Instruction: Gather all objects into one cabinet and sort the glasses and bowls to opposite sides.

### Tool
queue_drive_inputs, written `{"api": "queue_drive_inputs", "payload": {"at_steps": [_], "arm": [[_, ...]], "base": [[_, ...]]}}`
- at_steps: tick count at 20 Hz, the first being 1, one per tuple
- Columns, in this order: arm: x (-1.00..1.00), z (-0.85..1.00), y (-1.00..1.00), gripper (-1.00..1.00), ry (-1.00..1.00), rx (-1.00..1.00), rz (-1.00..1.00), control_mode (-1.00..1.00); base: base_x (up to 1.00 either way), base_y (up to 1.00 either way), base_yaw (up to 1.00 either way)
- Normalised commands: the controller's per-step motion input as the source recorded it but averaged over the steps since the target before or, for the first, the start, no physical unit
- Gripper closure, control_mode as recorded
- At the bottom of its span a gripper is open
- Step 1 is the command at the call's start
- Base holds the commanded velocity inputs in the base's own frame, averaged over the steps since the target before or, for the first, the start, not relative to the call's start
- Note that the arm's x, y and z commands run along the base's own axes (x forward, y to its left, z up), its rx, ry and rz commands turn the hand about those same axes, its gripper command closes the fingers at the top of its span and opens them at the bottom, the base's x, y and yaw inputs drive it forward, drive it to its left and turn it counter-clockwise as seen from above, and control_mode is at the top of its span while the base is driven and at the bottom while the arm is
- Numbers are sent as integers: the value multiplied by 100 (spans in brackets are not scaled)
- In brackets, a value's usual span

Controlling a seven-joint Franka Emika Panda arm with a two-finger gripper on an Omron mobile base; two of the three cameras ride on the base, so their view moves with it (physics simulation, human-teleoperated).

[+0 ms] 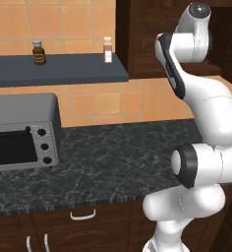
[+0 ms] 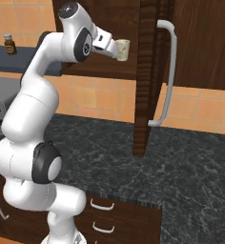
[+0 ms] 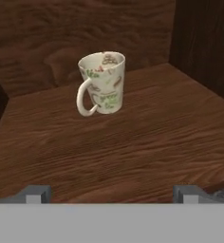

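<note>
A cream mug (image 3: 102, 83) with faint greenish patterns stands upright on the wooden floor of the dark brown cabinet (image 3: 142, 142), its handle turned to the left of the hand view. My gripper (image 3: 111, 194) is open, its fingertips (image 3: 35, 193) spread wide and short of the mug, with nothing between them. From the right base view the mug (image 2: 123, 49) sits just past my gripper (image 2: 115, 48) inside the cabinet, beside the open door (image 2: 145, 71) with its curved light-grey bar handle (image 2: 168, 71). The bowl and the other glasses are out of view.
A grey toaster oven (image 1: 22, 133) stands at the left on the dark marbled counter (image 1: 113, 157). A dark wall shelf (image 1: 59, 69) carries two small labelled jars (image 1: 38, 52). Drawers with small handles (image 2: 100, 205) run below the counter.
</note>
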Motion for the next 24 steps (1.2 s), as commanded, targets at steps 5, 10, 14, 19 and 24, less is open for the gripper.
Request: {"api": "queue_drive_inputs", "payload": {"at_steps": [5, 10, 14, 19, 24], "arm": [[33, 2, 0, -100, 23, 0, 0, -100], [21, 4, 0, -100, 6, 0, 0, -100], [29, -11, 0, -100, 0, -1, 0, -100], [39, -29, 0, -100, -2, -3, 0, -100], [53, -21, 0, -100, 0, -2, 0, -100]], "base": [[0, 0, 0], [0, 0, 0], [0, 0, 0], [0, 0, 0], [0, 0, 0]]}}
